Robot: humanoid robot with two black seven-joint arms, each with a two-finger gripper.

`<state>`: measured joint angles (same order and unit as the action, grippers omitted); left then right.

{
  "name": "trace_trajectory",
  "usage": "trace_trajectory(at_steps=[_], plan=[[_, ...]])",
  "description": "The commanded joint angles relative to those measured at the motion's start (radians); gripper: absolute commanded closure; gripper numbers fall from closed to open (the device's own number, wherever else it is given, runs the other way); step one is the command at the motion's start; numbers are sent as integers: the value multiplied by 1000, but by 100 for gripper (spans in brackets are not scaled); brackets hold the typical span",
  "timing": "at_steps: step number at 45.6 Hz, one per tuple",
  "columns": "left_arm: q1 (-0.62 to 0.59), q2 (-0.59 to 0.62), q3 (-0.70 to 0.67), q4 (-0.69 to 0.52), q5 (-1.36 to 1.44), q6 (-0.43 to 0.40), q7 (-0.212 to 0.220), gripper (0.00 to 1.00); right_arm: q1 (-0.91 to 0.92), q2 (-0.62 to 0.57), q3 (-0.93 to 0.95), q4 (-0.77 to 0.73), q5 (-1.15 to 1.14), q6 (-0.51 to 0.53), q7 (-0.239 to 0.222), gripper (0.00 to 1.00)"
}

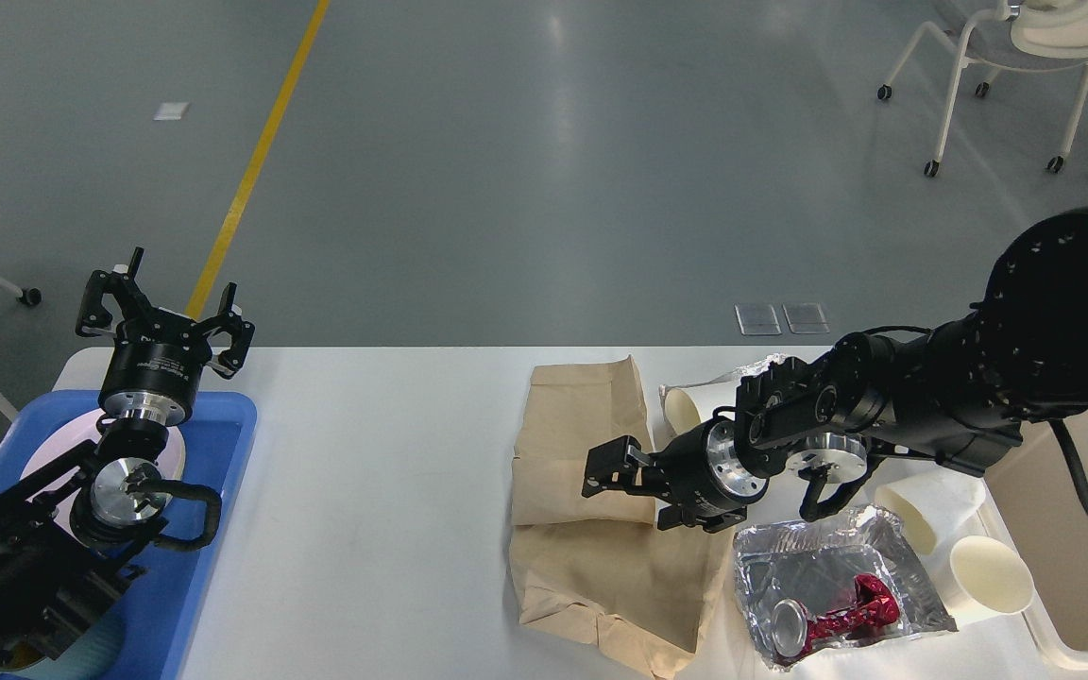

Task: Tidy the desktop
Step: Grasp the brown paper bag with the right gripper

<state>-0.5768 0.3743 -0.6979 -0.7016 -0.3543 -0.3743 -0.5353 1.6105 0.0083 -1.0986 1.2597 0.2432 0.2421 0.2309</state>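
Note:
The white desktop (383, 472) spans the lower view. A crumpled brown paper bag (577, 425) lies flat on it right of centre. My right gripper (634, 491) reaches in from the right and hovers low over the bag's right side, its fingers apart and empty. My left gripper (166, 312) is raised above the far edge of the blue tray (213, 538) at the left, with its fingers spread wide and nothing in them.
A foil tray (771, 557) holding a crushed red can (851, 609) sits at front right. Paper cups lie nearby (990, 576), (912, 519), (684, 406). A cream-white bin (1073, 576) stands at the right edge. A white plate (53, 458) is in the blue tray.

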Motion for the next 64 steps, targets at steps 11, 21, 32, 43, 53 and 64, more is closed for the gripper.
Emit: trace_trajectory(at_steps=[11, 21, 32, 43, 53, 64], plan=[[0, 0, 0, 1, 0, 0, 0, 3, 6, 1, 52, 0, 5, -3, -4, 0], [0, 0, 0, -1, 0, 0, 0, 3, -1, 2, 43, -31, 2, -9, -67, 0], [0, 0, 0, 1, 0, 0, 0, 3, -14, 2, 34, -147, -1, -6, -168, 0], [0, 0, 0, 1, 0, 0, 0, 3, -61, 7, -1, -259, -1, -4, -206, 0], [0, 0, 0, 1, 0, 0, 0, 3, -168, 71, 10, -365, 2, -6, -206, 0], [0, 0, 0, 1, 0, 0, 0, 3, -231, 81, 11, -418, 2, -7, -208, 31]])
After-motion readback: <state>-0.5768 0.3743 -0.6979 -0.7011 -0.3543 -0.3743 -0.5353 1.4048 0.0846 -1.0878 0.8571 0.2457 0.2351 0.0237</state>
